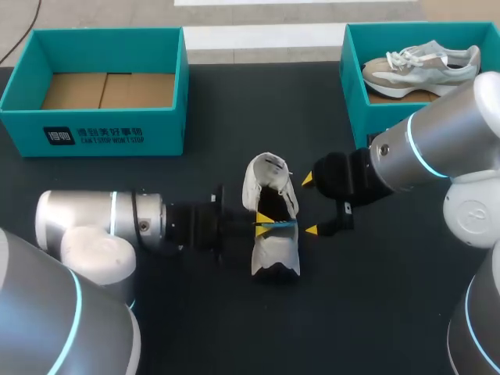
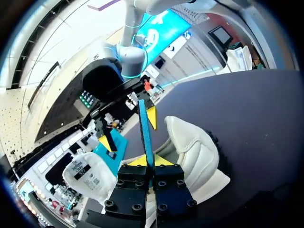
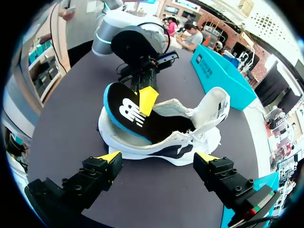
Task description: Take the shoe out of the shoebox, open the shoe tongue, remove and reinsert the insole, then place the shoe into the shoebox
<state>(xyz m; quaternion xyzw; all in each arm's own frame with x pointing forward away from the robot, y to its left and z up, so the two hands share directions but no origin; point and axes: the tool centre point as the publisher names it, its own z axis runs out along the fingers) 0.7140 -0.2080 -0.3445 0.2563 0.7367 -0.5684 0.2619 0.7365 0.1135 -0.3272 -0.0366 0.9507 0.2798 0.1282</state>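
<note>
The left gripper [image 1: 263, 225] was clamped on the insole [image 3: 124, 110], its yellow tips pressed against the two faces of the raised end. Seen along those fingers, the insole's blue edge ran out between them as a thin strip. The insole stood tilted, black on top with a blue rim. Its held end was lifted out of the shoe [image 1: 273, 250] and its other end was down inside.

The shoe was white with a dark lining and sat on the dark table [image 1: 375, 312], between the two grippers. Its tongue [image 3: 214, 107] was pulled up and back, away from the opening, with a label showing on its inner face.

The right gripper [image 1: 309, 205] hung just beside the shoe on the side away from the left arm. Its fingers were spread wide and touched nothing, and the shoe lay just ahead of them.

At the far left of the table stood a teal shoebox [image 1: 94, 133] with only brown cardboard in its bottom. A second shoebox [image 1: 355, 94] at the far right held a second shoe [image 1: 422, 66], grey and beige with white laces. Both boxes were well apart from the shoe on the table.
</note>
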